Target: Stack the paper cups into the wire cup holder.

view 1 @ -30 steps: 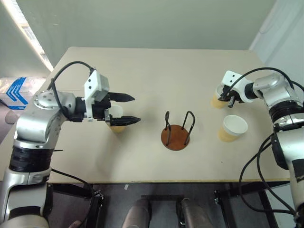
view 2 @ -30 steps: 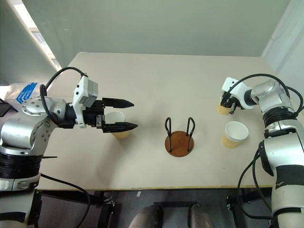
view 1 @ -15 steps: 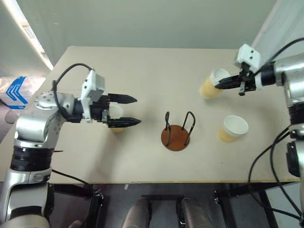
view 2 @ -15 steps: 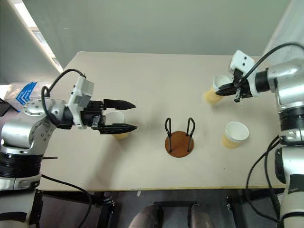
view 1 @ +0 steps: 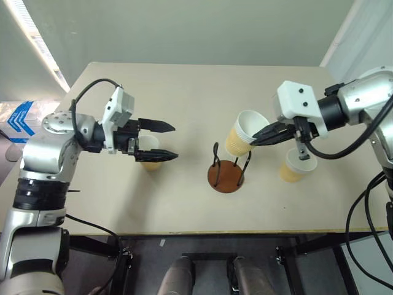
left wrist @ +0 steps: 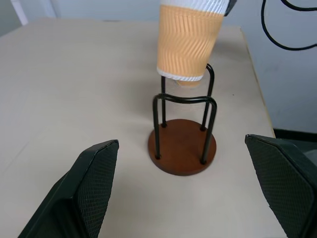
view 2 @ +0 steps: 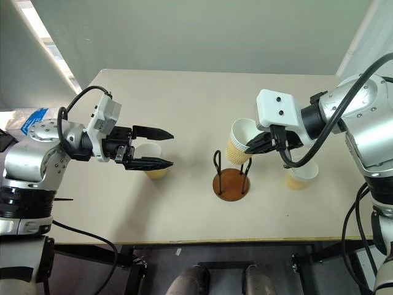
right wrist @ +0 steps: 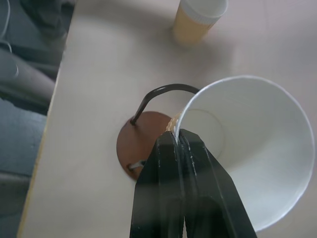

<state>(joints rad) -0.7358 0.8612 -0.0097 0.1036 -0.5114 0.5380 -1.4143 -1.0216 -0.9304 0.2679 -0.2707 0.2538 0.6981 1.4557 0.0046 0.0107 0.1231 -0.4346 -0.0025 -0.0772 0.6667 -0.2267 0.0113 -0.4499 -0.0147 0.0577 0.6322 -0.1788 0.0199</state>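
Note:
My right gripper (view 1: 256,139) is shut on the rim of a paper cup (view 1: 243,133). That cup hangs tilted just over the wire cup holder (view 1: 225,177), its bottom close to the tops of the black loops (left wrist: 184,98). The pinch on the white rim (right wrist: 177,133) is plain in the right wrist view. My left gripper (view 1: 175,142) stands open at the table's left, hovering over a second paper cup (view 1: 149,146). Its fingers (left wrist: 94,178) have nothing between them and point toward the holder. A third paper cup (view 1: 293,168) stands right of the holder, partly hidden by my right hand.
The beige table (view 1: 184,92) has bare room behind and in front of the holder. Its front edge (view 1: 202,233) runs a short way below the holder. Black cables (view 1: 362,203) hang from the right arm.
My right gripper has carried its cup from the table's far right, leftward and nearer, to just above the holder, tilting it. The left gripper has stayed in place, still open.

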